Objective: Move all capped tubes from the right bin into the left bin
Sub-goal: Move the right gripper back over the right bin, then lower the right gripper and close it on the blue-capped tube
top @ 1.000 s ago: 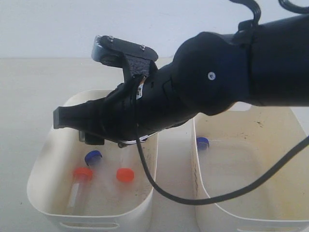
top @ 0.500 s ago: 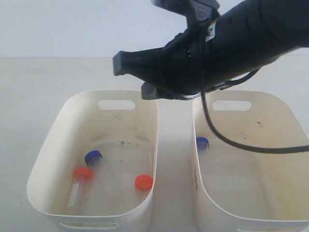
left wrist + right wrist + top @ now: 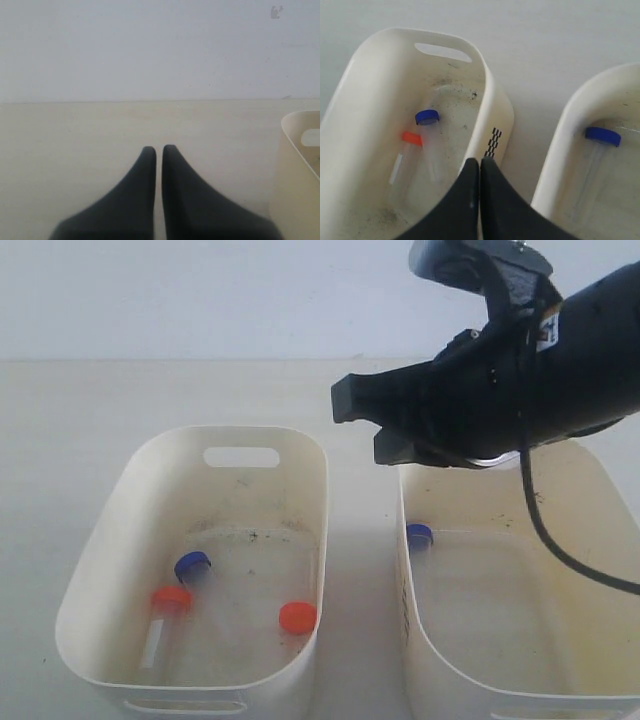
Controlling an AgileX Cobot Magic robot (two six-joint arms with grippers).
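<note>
The left bin holds three capped tubes: a blue-capped one, an orange-capped one and a second orange-capped one against its right wall. A single blue-capped tube lies in the right bin by its left wall. My right gripper hangs shut and empty above the gap between the bins. In the right wrist view its fingertips cover part of the left bin; the blue cap shows in the right bin. My left gripper is shut and empty over the table.
A black cable trails from the right arm over the right bin. A cream tub's rim with a slot handle stands at the edge of the left wrist view. Pale tabletop surrounds both bins.
The right arm rose out of the left bin and swung right, toward the right bin. The second orange-capped tube rolled to the left bin's right wall.
</note>
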